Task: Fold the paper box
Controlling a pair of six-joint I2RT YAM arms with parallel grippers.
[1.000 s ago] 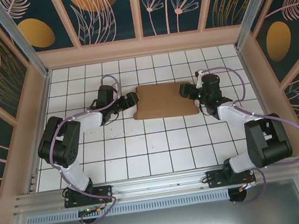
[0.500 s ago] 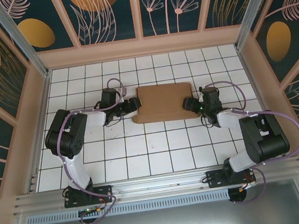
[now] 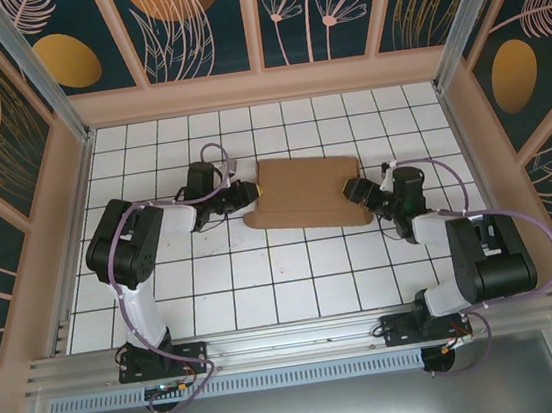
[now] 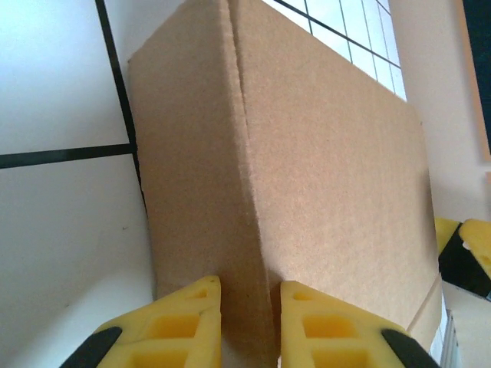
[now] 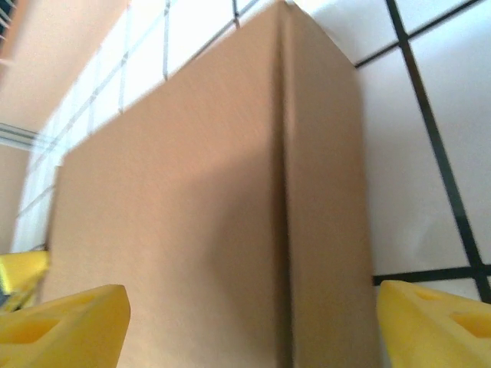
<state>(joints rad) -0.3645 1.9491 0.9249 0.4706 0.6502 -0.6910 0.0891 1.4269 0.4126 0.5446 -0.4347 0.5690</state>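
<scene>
Two arms flank the paper box (image 3: 304, 191), lying flat on the white tiled table (image 3: 295, 275): the left gripper (image 3: 252, 192) pinches the box's left edge fold, while the right gripper (image 3: 353, 193) spreads its fingers wide astride the right edge.

We see the paper box (image 4: 322, 176) as matt brown cardboard, finely grainy. The fingers (image 4: 184, 326) of the left tool (image 4: 250, 295) and the right tool (image 5: 249, 295) look like smooth yellow plastic with a slight sheen. The white tabletop (image 4: 54, 84) is smooth and glossy.
</scene>
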